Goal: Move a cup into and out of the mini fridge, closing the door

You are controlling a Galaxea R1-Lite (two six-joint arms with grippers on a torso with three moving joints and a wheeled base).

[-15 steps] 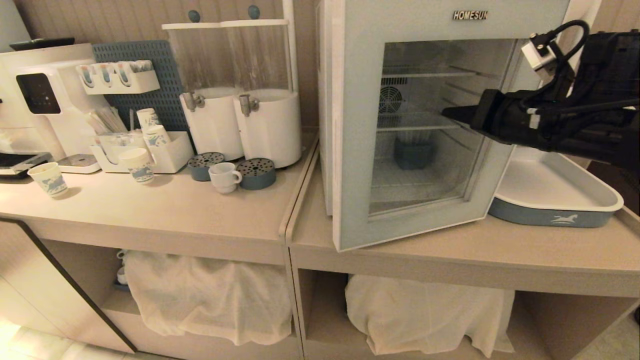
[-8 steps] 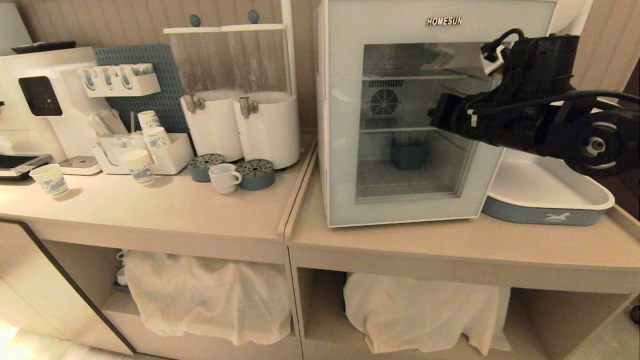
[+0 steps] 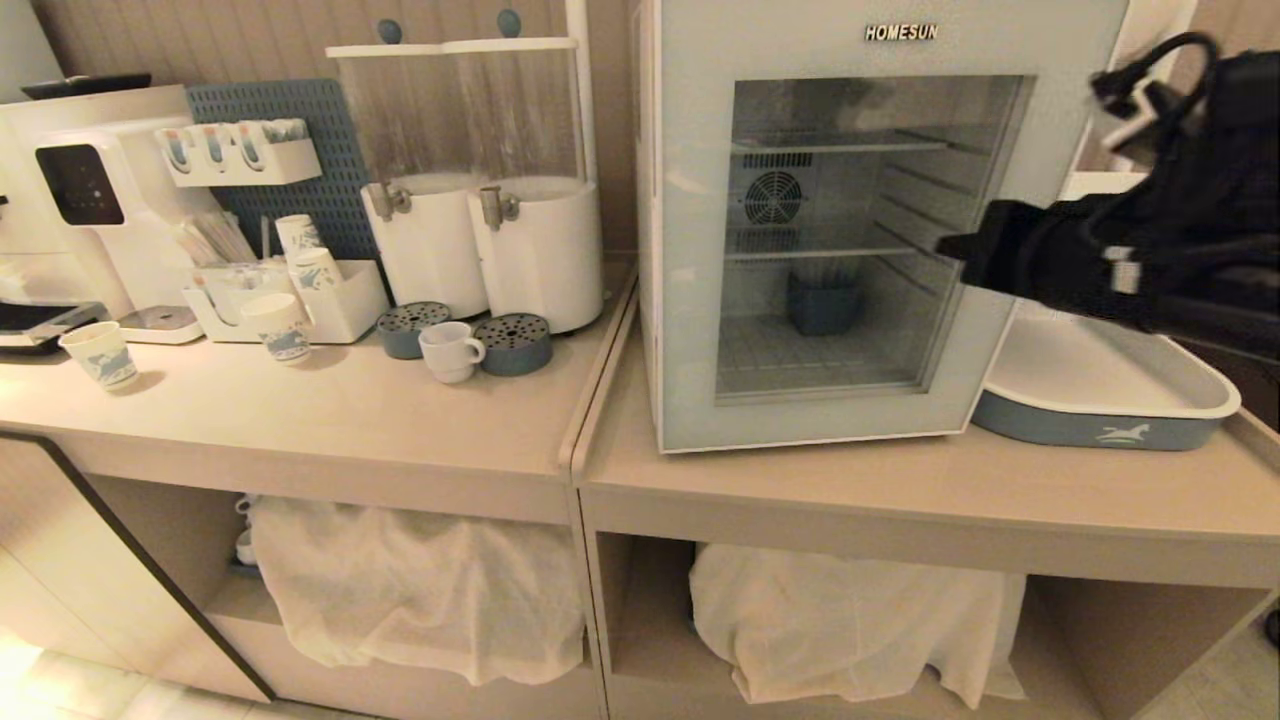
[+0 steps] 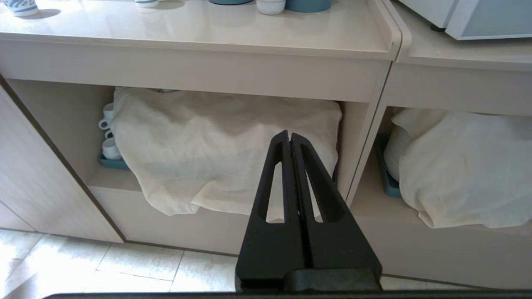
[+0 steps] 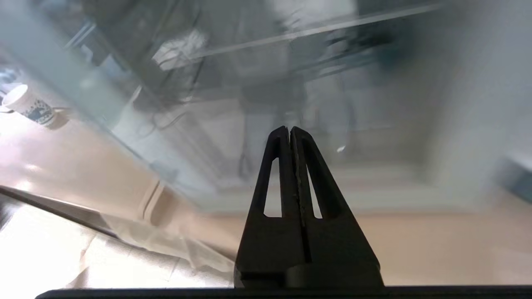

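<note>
The white cup [image 3: 451, 352] stands on the left counter between two blue perforated coasters, and its base shows in the left wrist view as the cup [image 4: 271, 5]. The mini fridge [image 3: 646, 200] stands on the right counter with its glass door [image 3: 690, 300] flush against the body. My right gripper [image 3: 948, 245] is shut and empty, and its tip hovers just in front of the door's right frame. In the right wrist view, the right gripper [image 5: 289, 129] points at the glass. My left gripper [image 4: 289, 134] is shut, parked low and facing the cloth-covered lower shelves.
Two white drink dispensers [image 3: 490, 250] stand behind the cup, with paper cups [image 3: 98, 355] and a coffee machine [image 3: 90, 200] further left. A blue-and-white tray [image 3: 1110, 425] lies right of the fridge. A blue container [image 3: 825, 305] sits inside the fridge.
The door, ajar a second ago, has swung flush against the fridge. My right arm pushed in toward it, then drew back to the right. The head view shifted slightly.
</note>
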